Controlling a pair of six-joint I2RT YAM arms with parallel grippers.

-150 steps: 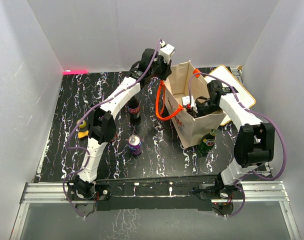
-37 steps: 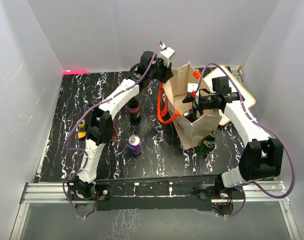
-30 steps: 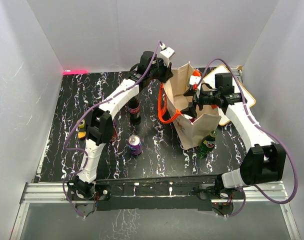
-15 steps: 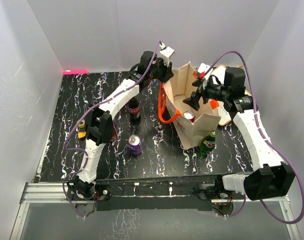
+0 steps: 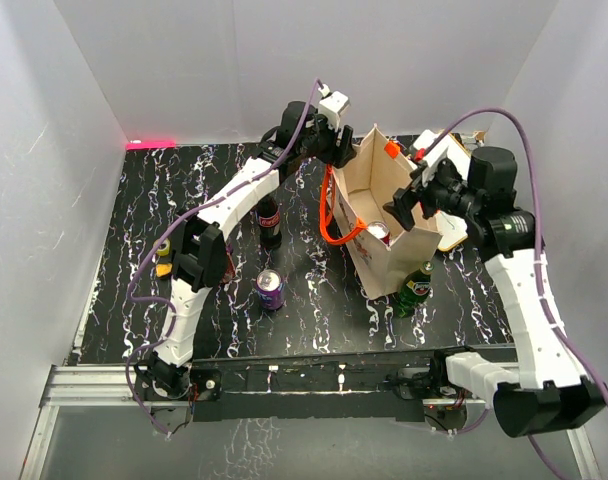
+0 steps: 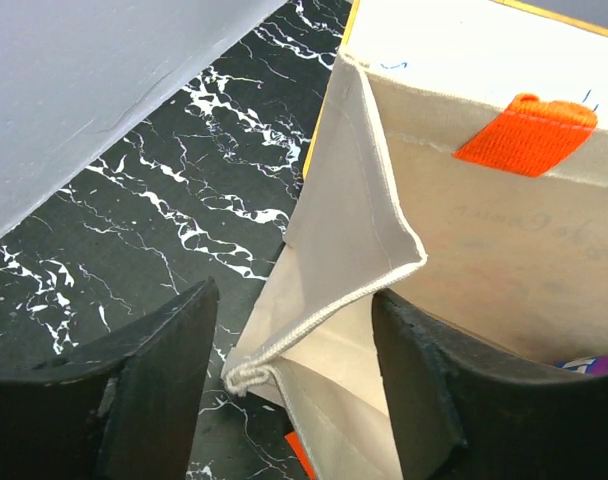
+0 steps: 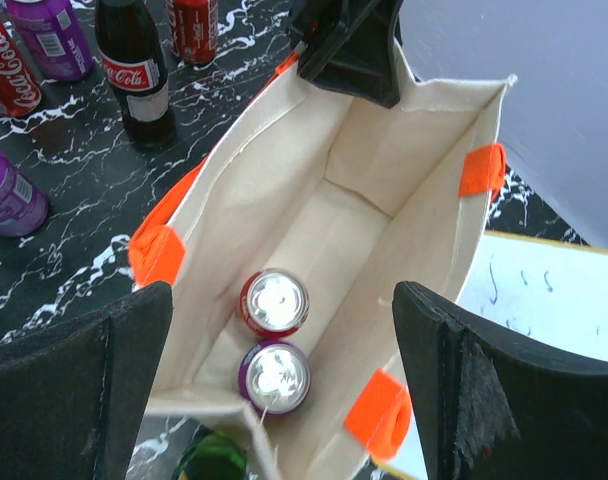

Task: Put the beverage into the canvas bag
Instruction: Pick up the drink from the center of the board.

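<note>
The canvas bag (image 7: 384, 200), stiff beige cloth, holds two round cans (image 7: 274, 302); right pincer (image 7: 284, 315) hangs spread above, left pincer (image 6: 289, 330) spread astride its rim.

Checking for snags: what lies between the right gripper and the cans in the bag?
Nothing. In the right wrist view the open right gripper is tilted above the red can and the purple can.

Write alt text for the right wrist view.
Looking down into the open canvas bag, where a red can and a purple can stand upright side by side. The right gripper hangs open and empty above them; a cola bottle stands on the table beside the bag.
</note>
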